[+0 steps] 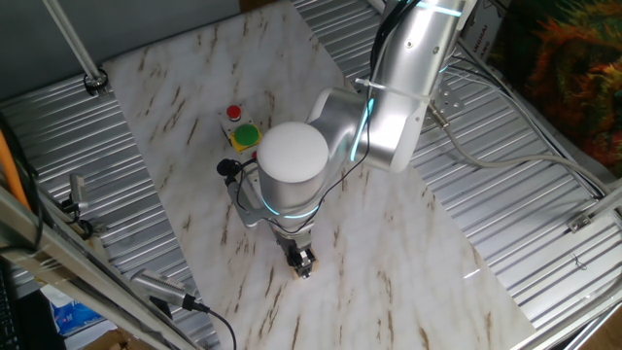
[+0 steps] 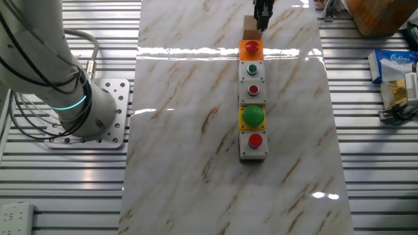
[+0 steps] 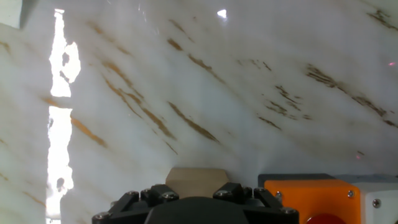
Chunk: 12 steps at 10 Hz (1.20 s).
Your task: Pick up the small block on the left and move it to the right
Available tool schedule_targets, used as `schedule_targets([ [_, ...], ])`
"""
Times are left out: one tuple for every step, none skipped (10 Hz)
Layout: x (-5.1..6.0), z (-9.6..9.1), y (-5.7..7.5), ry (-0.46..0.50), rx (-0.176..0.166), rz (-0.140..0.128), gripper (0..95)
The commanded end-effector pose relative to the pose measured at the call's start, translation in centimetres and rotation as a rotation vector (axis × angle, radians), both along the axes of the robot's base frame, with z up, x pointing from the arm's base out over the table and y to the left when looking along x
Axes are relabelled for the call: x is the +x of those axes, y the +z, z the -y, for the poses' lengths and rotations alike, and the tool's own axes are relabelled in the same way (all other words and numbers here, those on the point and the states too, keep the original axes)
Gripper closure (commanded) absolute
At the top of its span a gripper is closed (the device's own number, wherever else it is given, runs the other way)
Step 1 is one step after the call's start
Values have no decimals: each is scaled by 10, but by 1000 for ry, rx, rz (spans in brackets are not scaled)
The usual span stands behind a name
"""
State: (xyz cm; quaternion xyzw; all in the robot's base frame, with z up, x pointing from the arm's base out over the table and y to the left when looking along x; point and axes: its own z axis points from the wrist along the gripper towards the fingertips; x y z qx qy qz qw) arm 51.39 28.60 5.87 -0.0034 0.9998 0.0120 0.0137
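Note:
The small block (image 2: 249, 29) is a plain tan wooden cube on the marble, just short of the far end of the button row beside the orange box (image 2: 251, 47). My gripper (image 2: 263, 19) is just above it. In one fixed view the tan block shows on either side of the dark fingers. In the hand view the block (image 3: 196, 176) sits between the two finger mounts, its lower part hidden by the gripper body. The fingers are still above the block.
A row of button boxes runs from the orange box: two white boxes with small buttons (image 2: 253, 79), a yellow box with a big green button (image 2: 253, 116), and a white box with a red button (image 2: 254, 142). The arm's base (image 2: 78, 108) stands left of the marble board.

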Motion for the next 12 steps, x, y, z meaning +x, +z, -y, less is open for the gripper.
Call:
schedule_targets([
  [0, 0, 0, 0, 0, 1, 380],
  [0, 0, 0, 0, 0, 1, 380],
  [0, 0, 0, 0, 0, 1, 380],
  [4, -4, 29, -1, 4, -15, 380],
  [4, -4, 29, 0, 4, -15, 190],
  [4, -4, 29, 1, 5, -15, 190],
  [4, -4, 29, 1, 8, -14, 190],
  [4, -4, 30, 1, 7, -15, 190],
  [4, -3, 31, 0, 6, -16, 190],
  [4, -2, 31, 2, 5, -19, 190],
  [3, -1, 33, 2, 5, -19, 380],
  [2, 0, 35, 1, 1, -24, 760],
])
